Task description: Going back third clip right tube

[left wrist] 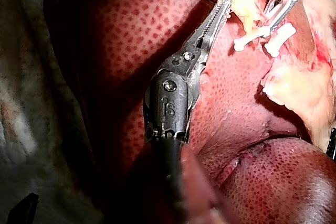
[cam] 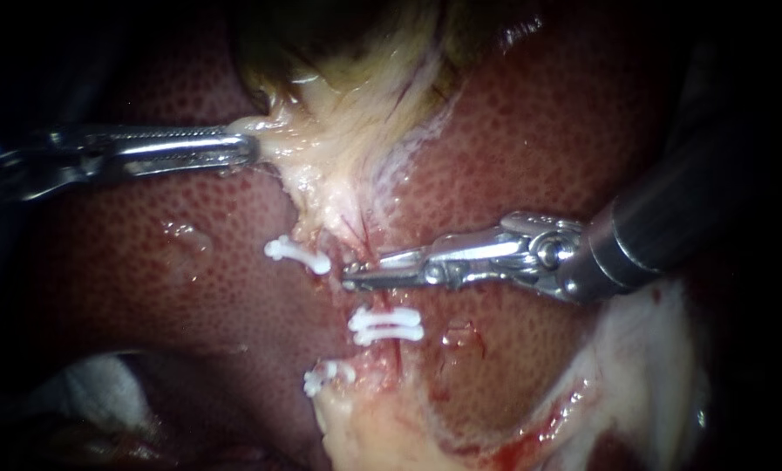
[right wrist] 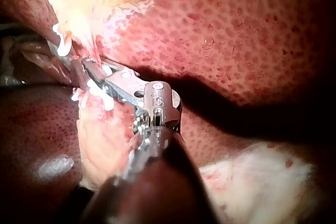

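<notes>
R instrument (cam: 349, 281) claw pressed together, holding a white clip, just above paired clips (cam: 386, 324); L instrument (cam: 253, 148) claw pinching pale tissue (cam: 338, 153).

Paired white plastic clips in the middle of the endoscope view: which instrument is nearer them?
Right. The right instrument lies just above the paired white plastic clips; the left instrument is farther up and left, gripping pale tissue.
</notes>
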Controlling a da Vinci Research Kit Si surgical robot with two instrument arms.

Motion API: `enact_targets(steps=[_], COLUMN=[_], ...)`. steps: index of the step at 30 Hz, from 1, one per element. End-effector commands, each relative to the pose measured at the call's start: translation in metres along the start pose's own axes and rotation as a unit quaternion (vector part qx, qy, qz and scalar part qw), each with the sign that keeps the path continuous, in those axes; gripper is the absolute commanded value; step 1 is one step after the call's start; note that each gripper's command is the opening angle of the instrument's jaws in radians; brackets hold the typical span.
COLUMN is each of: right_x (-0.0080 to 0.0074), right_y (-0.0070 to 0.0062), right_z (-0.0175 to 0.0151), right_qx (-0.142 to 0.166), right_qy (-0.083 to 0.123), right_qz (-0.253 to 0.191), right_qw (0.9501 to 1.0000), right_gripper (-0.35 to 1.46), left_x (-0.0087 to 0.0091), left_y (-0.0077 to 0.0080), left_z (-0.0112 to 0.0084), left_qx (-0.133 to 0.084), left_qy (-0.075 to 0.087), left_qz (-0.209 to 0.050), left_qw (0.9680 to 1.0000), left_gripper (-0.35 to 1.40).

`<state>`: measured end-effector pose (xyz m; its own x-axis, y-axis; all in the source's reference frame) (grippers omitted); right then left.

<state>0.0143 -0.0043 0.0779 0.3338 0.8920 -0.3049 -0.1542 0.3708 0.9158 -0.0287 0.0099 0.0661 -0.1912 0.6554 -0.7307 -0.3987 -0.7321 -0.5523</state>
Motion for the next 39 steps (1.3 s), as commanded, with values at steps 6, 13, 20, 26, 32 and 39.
enact_targets(steps=[6, 13, 20, 26, 32, 39], right_x=[-0.0001, -0.0004, -0.0001, -0.0004, -0.0008, -0.0014], right_y=[-0.0003, -0.0008, -0.0004, -0.0007, -0.0006, -0.0008], right_z=[0.0001, 0.0006, 0.0010, 0.0007, -0.0010, -0.0051], right_qx=[0.001, -0.002, 0.004, 0.005, -0.009, -0.001], right_qy=[0.000, 0.002, 0.016, 0.015, 0.021, 0.014], right_qz=[0.000, -0.076, -0.108, -0.123, -0.161, -0.225], right_qw=[1.0000, 0.9971, 0.9941, 0.9923, 0.9867, 0.9744], right_gripper=[-0.35, 0.30, 0.43, 0.46, 0.49, 0.49], left_x=[0.0000, -0.0001, -0.0001, -0.0001, -0.0001, -0.0001], left_y=[0.0000, -0.0001, 0.0000, 0.0000, 0.0000, 0.0002], left_z=[0.0000, 0.0001, 0.0001, 0.0001, 0.0000, 0.0000], left_qx=[0.000, 0.000, 0.000, 0.001, 0.001, 0.001], left_qy=[0.000, 0.000, 0.000, 0.000, 0.000, 0.000], left_qz=[0.000, 0.000, 0.000, 0.000, 0.000, 0.000], left_qw=[1.0000, 1.0000, 1.0000, 1.0000, 1.0000, 1.0000], left_gripper=[-0.35, -0.35, -0.35, -0.35, -0.35, -0.35])
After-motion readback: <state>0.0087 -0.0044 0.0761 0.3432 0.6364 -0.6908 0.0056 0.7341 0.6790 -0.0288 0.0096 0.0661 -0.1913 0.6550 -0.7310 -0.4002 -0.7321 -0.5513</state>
